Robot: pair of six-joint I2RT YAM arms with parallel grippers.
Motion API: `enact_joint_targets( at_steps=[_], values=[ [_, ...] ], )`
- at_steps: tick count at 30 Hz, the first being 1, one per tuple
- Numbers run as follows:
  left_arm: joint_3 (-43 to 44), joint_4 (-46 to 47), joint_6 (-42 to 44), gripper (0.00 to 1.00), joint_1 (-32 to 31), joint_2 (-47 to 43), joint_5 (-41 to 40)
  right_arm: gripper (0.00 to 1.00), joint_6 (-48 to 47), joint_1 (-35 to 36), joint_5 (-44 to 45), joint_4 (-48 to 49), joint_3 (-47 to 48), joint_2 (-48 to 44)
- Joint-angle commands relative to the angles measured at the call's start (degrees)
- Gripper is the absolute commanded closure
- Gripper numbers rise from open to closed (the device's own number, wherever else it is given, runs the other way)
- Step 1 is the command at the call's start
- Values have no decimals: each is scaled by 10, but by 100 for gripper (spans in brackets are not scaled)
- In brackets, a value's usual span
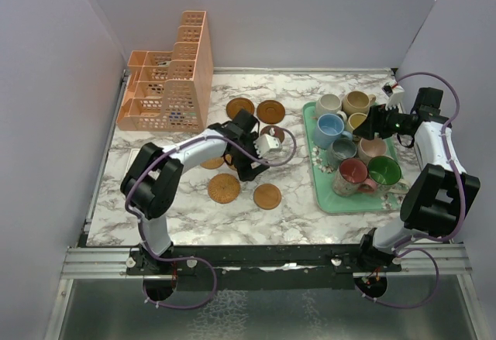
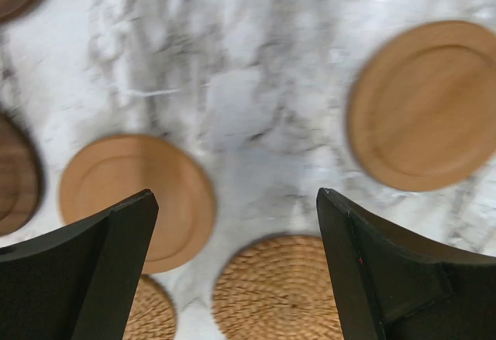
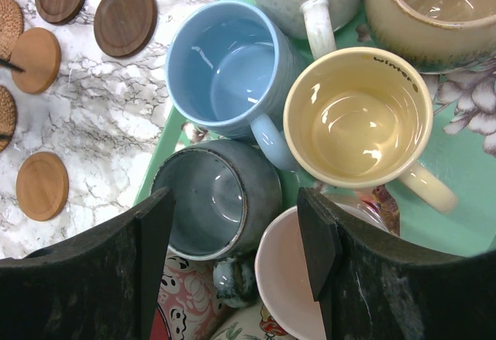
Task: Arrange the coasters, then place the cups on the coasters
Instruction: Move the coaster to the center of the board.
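Left pincer [image 2: 236, 200] and right pincer [image 3: 232, 197] gape empty; the right could knock the pink mug [image 3: 285, 290] while closing round the grey mug [image 3: 205, 200].

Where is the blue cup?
The blue cup sits on the green tray, top view's right, between the cream cup behind and the grey cup nearer.

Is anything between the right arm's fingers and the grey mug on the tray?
Nothing covers the grey mug from above, but the blue mug crowds its far side and the pink mug sits tight beside it, right under one finger.
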Motion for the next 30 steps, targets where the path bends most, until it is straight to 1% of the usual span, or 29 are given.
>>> enact_joint_targets(
  at_steps=[1, 5, 7, 12, 19, 30],
  values=[
    [-42, -10, 63, 11, -55, -53, 73, 34, -10, 3, -10, -8, 17, 5],
    [-56, -17, 81, 8, -86, -65, 108, 34, -12, 3, -13, -11, 18, 7],
    [-65, -21, 92, 2, -103, -66, 121, 34, -12, 3, -13, -11, 18, 7],
    [-84, -25, 113, 1, -143, -70, 133, 34, -12, 3, -14, -11, 18, 8],
    [-93, -8, 112, 2, -178, -68, 94, 34, -12, 3, -16, -14, 18, 10],
    [-79, 28, 106, 5, -180, -33, 23, 34, -14, 3, -20, -16, 20, 10]
  ],
)
